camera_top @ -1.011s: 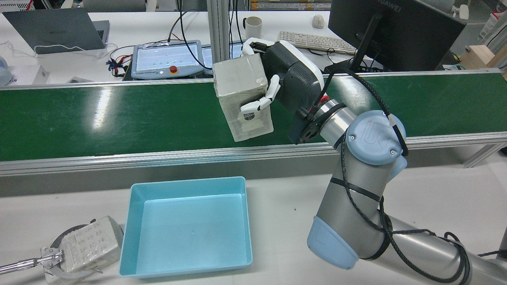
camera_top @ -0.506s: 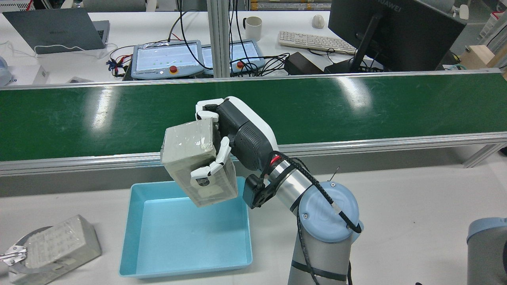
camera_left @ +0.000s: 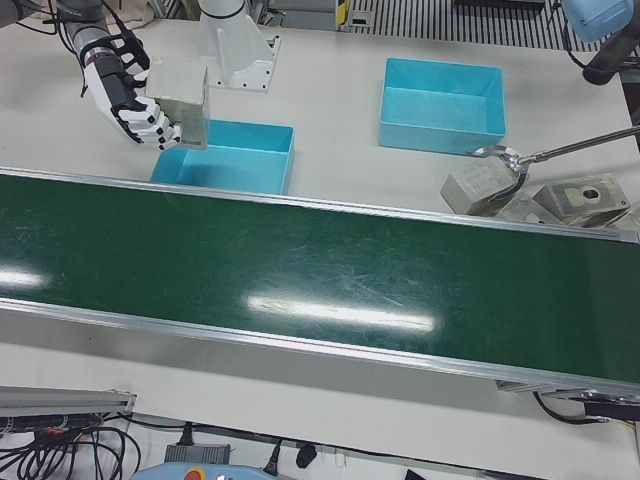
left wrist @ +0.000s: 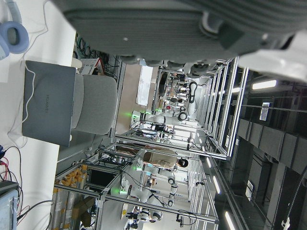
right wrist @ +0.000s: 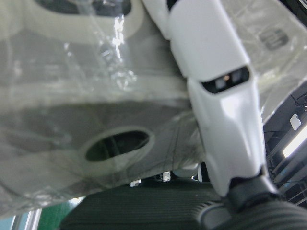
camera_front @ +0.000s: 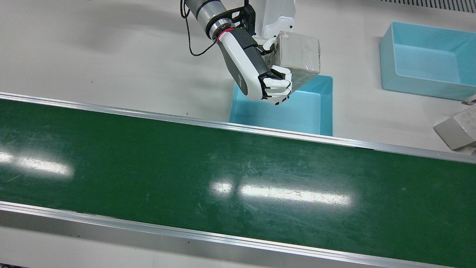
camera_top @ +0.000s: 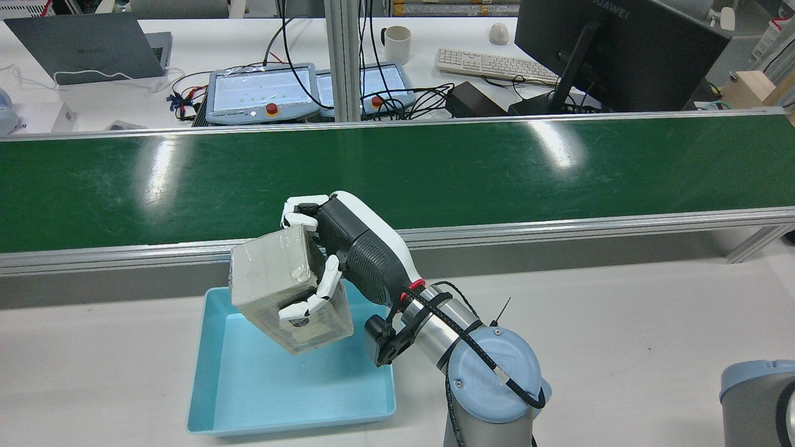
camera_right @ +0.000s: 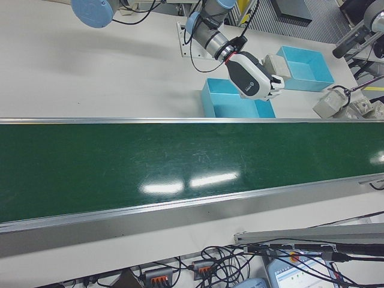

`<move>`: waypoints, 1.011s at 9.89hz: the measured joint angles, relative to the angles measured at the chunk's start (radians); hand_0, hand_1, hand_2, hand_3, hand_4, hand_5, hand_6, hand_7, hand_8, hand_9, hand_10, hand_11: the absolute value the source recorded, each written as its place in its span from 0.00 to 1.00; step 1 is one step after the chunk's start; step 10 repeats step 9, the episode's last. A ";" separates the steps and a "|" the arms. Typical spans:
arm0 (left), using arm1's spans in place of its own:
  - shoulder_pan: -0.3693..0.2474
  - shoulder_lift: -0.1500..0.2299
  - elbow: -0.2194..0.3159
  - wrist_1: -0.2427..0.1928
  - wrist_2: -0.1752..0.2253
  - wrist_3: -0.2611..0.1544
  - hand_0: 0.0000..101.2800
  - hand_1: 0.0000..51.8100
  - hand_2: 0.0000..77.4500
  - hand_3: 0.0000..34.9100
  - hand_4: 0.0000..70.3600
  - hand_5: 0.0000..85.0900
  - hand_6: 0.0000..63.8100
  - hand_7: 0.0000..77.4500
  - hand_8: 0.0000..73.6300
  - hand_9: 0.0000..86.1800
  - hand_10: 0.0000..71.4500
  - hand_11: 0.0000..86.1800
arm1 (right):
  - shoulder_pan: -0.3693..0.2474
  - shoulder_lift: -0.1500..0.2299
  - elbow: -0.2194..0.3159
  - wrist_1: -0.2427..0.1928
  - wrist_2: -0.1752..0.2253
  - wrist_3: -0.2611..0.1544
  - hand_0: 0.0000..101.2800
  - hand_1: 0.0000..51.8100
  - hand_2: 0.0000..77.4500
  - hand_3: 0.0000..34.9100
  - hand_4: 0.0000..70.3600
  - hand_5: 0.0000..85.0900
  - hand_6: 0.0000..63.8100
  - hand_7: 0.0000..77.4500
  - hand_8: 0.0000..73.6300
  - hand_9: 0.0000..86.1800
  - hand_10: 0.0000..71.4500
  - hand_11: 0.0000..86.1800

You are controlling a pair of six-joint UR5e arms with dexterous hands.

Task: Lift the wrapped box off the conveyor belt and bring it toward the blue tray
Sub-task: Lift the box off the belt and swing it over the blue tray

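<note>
Gripping wrapped box (camera_top: 279, 292) over blue tray (camera_top: 205, 397), right hand (camera_top: 348, 248) fingers (camera_top: 310, 301) clamped across opposite faces; film looked slippery, box stiff, probably light.

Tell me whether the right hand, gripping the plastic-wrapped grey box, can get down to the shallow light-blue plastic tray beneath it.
Probably yes. The right hand holds the plastic-wrapped grey box above the shallow light-blue plastic tray, whose floor looks bare, and nothing stands between them.
</note>
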 joint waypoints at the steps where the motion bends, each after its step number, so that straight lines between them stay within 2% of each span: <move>1: 0.000 0.000 0.000 0.000 0.000 0.000 0.00 0.00 0.01 0.00 0.00 0.01 0.00 0.00 0.01 0.00 0.01 0.00 | -0.005 0.000 -0.002 0.022 -0.002 0.000 0.48 0.01 0.46 0.06 0.81 1.00 0.82 1.00 0.71 0.96 0.55 0.73; 2: 0.000 0.000 0.000 0.000 0.000 0.000 0.00 0.00 0.01 0.00 0.00 0.01 0.00 0.00 0.01 0.00 0.01 0.00 | -0.009 0.001 -0.004 0.040 -0.004 0.000 0.52 0.01 0.46 0.13 0.60 0.99 0.48 1.00 0.46 0.99 0.37 0.61; 3: 0.000 0.000 0.000 0.000 0.000 0.000 0.00 0.00 0.01 0.00 0.00 0.01 0.00 0.00 0.00 0.00 0.01 0.00 | -0.015 0.002 -0.004 0.050 -0.004 0.000 0.55 0.07 0.44 0.24 0.47 0.98 0.33 1.00 0.32 0.96 0.19 0.50; 4: 0.000 0.000 0.000 0.000 0.000 0.000 0.00 0.00 0.01 0.00 0.00 0.01 0.00 0.00 0.00 0.00 0.00 0.00 | -0.019 0.002 -0.004 0.056 -0.007 0.000 0.56 0.19 0.38 0.34 0.27 0.95 0.18 1.00 0.10 0.00 0.00 0.40; 5: 0.000 0.000 0.000 0.000 0.000 0.000 0.00 0.00 0.01 0.00 0.00 0.01 0.00 0.00 0.00 0.00 0.00 0.00 | -0.021 0.002 -0.003 0.058 -0.017 0.001 0.56 0.19 0.38 0.34 0.27 0.95 0.18 1.00 0.10 0.00 0.00 0.40; 6: 0.000 0.000 0.000 0.000 0.000 0.000 0.00 0.00 0.01 0.00 0.00 0.01 0.00 0.00 0.01 0.00 0.00 0.00 | -0.016 0.002 0.001 0.058 -0.031 0.005 0.49 0.46 0.19 0.51 0.19 0.06 0.04 0.05 0.00 0.01 0.00 0.03; 7: 0.000 0.000 0.000 0.000 0.000 0.000 0.00 0.00 0.01 0.00 0.00 0.01 0.00 0.00 0.01 0.00 0.00 0.00 | 0.000 -0.002 0.012 0.058 -0.042 0.015 0.49 0.46 0.19 0.51 0.19 0.06 0.04 0.05 0.00 0.01 0.00 0.03; 8: 0.000 0.000 0.000 0.000 0.000 0.000 0.00 0.00 0.01 0.00 0.00 0.01 0.00 0.00 0.00 0.00 0.00 0.00 | 0.030 -0.009 0.030 0.057 -0.057 0.026 0.45 0.26 0.19 0.60 0.18 0.35 0.07 0.33 0.00 0.08 0.00 0.02; 9: 0.000 0.000 0.000 0.000 0.000 0.000 0.00 0.00 0.01 0.00 0.00 0.01 0.00 0.00 0.00 0.00 0.00 0.00 | 0.073 -0.019 0.048 0.055 -0.073 0.039 0.45 0.22 0.21 0.67 0.18 0.31 0.07 0.32 0.00 0.04 0.00 0.02; 10: 0.000 0.000 0.000 0.000 0.000 0.000 0.00 0.00 0.01 0.00 0.00 0.01 0.00 0.00 0.00 0.00 0.00 0.00 | 0.073 -0.019 0.048 0.055 -0.073 0.039 0.45 0.22 0.21 0.67 0.18 0.31 0.07 0.32 0.00 0.04 0.00 0.02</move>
